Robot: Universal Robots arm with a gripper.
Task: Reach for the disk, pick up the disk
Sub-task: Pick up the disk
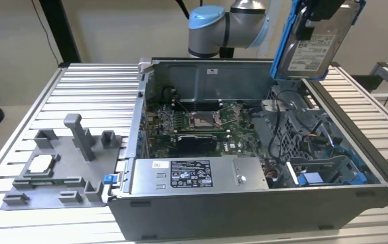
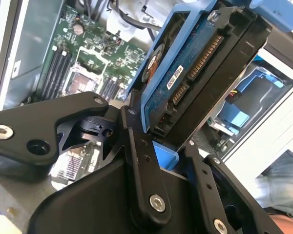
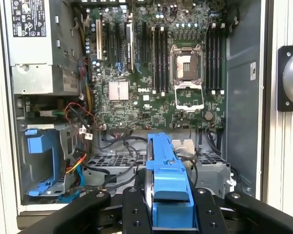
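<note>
The disk (image 1: 314,46) hangs high above the open computer case (image 1: 248,203), toward the exterior view's right. It is silver-grey with a white label and blue side rails, and stands nearly on edge. My gripper (image 1: 323,14) is shut on its upper end. In the second wrist view the black fingers (image 2: 136,151) clamp the disk (image 2: 195,73) across its blue rails, with its connector edge facing the camera. In the first wrist view the disk's blue rail (image 3: 168,180) sits between my gripper's jaws (image 3: 166,212), above the drive bay area of the case.
The motherboard (image 1: 201,124) lies in the case, with a long grey labelled box (image 1: 194,175) at its front and a blue drive cage (image 1: 329,175) toward the exterior view's right. A grey fixture (image 1: 55,168) holding a small square chip (image 1: 41,162) sits on the slatted table (image 1: 92,96).
</note>
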